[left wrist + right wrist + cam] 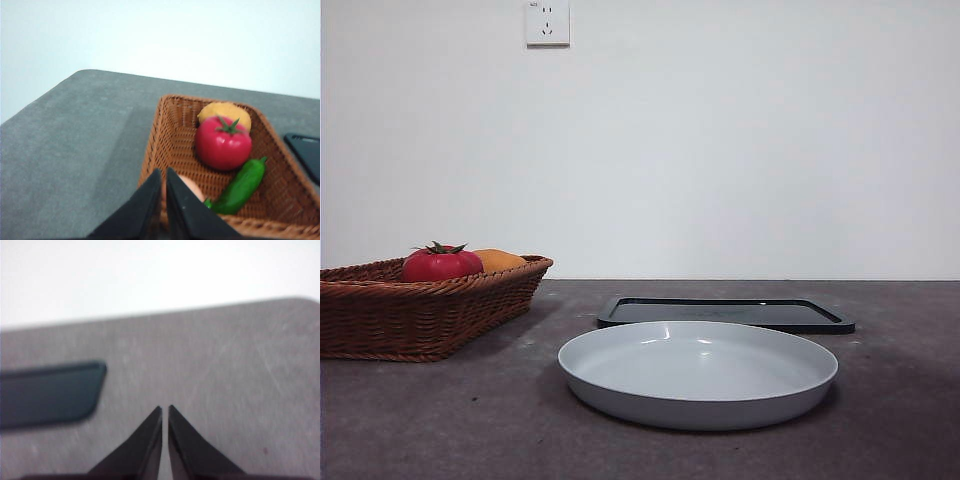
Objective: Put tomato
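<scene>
Pre-grasp step: tomato (pixel 223 143) lay in the basket (pixel 430 310) at left; left gripper (pixel 164 176), jaws pressed together, needed opening.

The front camera looks level across the grey table (pixel 440 420). Both wrist cameras look down from above; all share the flat black rectangular tray (pixel 725 312).

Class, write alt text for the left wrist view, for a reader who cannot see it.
A red tomato lies in a wicker basket on a grey table, touching an orange fruit and a green pepper. The left tool, shut and empty, points toward the basket's near end.
</scene>
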`<state>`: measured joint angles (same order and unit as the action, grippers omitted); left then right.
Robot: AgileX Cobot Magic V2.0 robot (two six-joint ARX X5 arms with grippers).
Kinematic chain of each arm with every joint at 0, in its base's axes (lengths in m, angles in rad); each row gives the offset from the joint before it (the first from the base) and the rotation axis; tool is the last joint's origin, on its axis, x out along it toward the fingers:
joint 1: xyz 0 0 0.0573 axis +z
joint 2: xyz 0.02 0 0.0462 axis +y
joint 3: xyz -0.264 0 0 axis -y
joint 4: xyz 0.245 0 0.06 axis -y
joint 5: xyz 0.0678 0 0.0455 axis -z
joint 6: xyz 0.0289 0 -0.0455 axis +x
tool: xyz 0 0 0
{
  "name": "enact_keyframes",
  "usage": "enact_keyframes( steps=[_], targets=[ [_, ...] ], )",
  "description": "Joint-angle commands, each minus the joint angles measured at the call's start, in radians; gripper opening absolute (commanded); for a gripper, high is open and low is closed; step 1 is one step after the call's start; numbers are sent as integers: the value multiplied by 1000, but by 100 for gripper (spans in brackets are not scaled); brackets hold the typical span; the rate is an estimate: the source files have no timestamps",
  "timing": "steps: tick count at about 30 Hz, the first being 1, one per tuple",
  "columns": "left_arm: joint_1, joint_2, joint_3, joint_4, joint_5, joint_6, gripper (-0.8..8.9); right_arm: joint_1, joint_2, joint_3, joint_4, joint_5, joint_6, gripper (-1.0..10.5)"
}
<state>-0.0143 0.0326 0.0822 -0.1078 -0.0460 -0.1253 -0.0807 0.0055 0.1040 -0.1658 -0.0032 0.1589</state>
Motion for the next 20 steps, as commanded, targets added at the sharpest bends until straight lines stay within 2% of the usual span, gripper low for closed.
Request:
enact_keyframes(
  steps=[1,7,14,20],
  targets=[
    [1,40,70,6,1,-47,15,-2,5,50,7,5,85,13],
    [0,206,221,-40,9,-77,15,0,92,185,-49,-18,172,13],
    [0,462,433,-76,138,-78,15,2,283,336,-105,-212,177,12],
    [-6,674,609,-91,259,-72,15,16,476,457,-113,-340,165,12]
  ],
)
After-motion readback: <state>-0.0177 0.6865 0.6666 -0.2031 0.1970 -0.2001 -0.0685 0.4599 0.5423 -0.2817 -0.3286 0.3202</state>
